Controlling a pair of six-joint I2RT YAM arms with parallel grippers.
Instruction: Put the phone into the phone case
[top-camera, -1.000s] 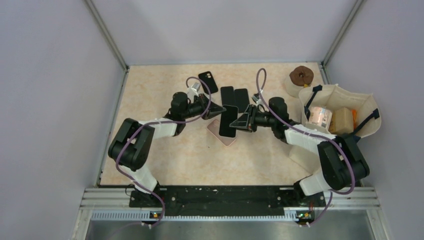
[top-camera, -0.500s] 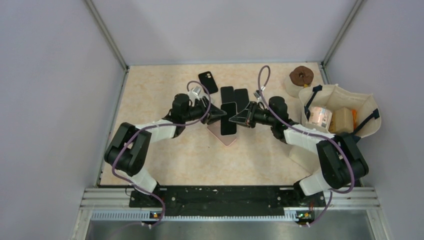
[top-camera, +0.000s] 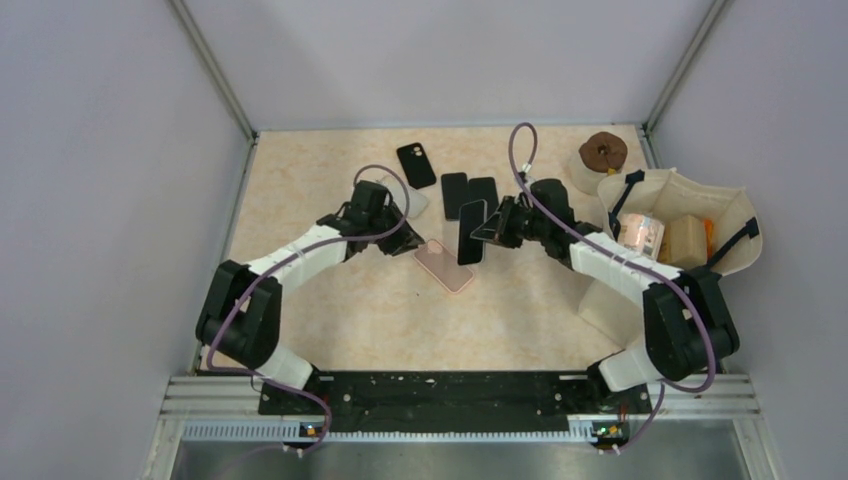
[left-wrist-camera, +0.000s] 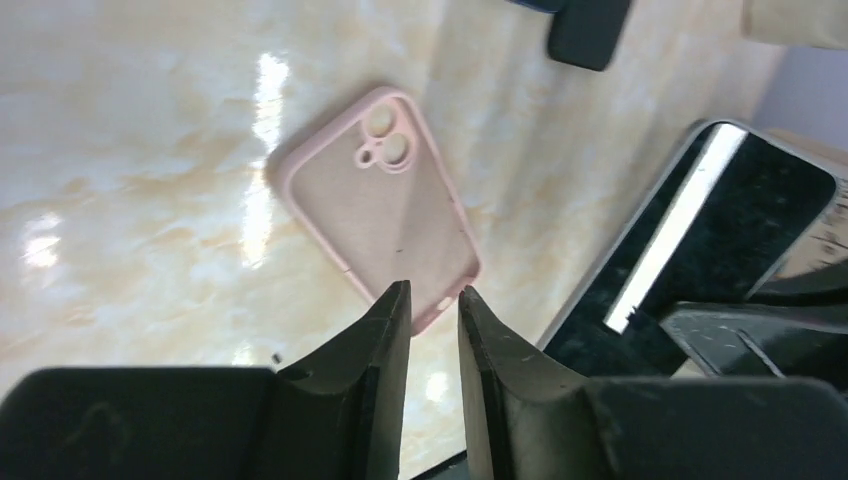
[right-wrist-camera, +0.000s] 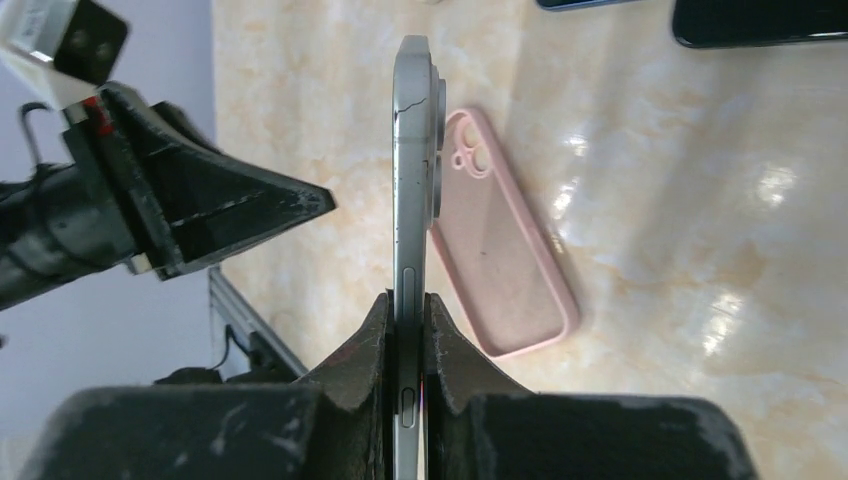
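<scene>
Our right fingers (right-wrist-camera: 365, 350) pinch the phone (right-wrist-camera: 410, 150) on edge beside the flat case (right-wrist-camera: 505, 260); left fingers (left-wrist-camera: 375, 350) slightly parted, empty.

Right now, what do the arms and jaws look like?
Left arm and right arm: white links, bulky black joints, a purple cable looped along each. Left gripper and right gripper: matt black, wedge-shaped jaws, scuffed.
</scene>
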